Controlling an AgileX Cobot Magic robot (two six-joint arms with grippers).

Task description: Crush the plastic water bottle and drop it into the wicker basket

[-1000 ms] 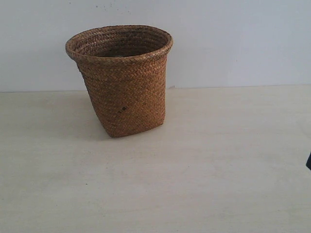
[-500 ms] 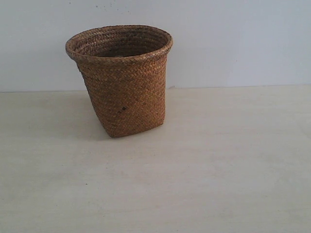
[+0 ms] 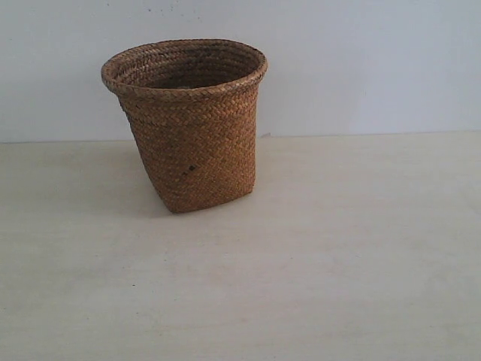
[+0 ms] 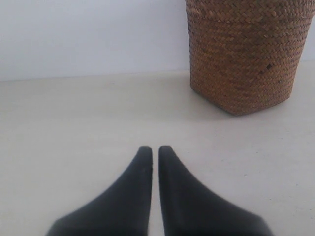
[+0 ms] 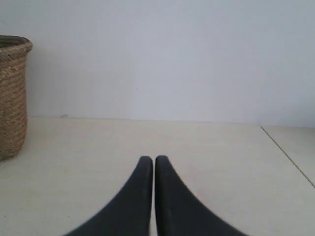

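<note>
The brown wicker basket point(image 3: 189, 124) stands upright on the pale table, left of centre in the exterior view. Its lower wall point(image 4: 243, 54) shows in the left wrist view, and its edge point(image 5: 12, 96) in the right wrist view. The plastic water bottle is out of view in every frame. My left gripper point(image 4: 151, 148) is shut with nothing between its black fingers, well above the table and short of the basket. My right gripper point(image 5: 150, 158) is shut too and holds nothing, well to the side of the basket. Neither gripper shows in the exterior view.
A white wall point(image 3: 361, 68) rises behind the pale table point(image 3: 316, 263). A thin seam or table edge point(image 5: 288, 155) runs diagonally in the right wrist view.
A dark tip at the right edge of the exterior view one second ago has gone out of sight. The basket has not moved.
</note>
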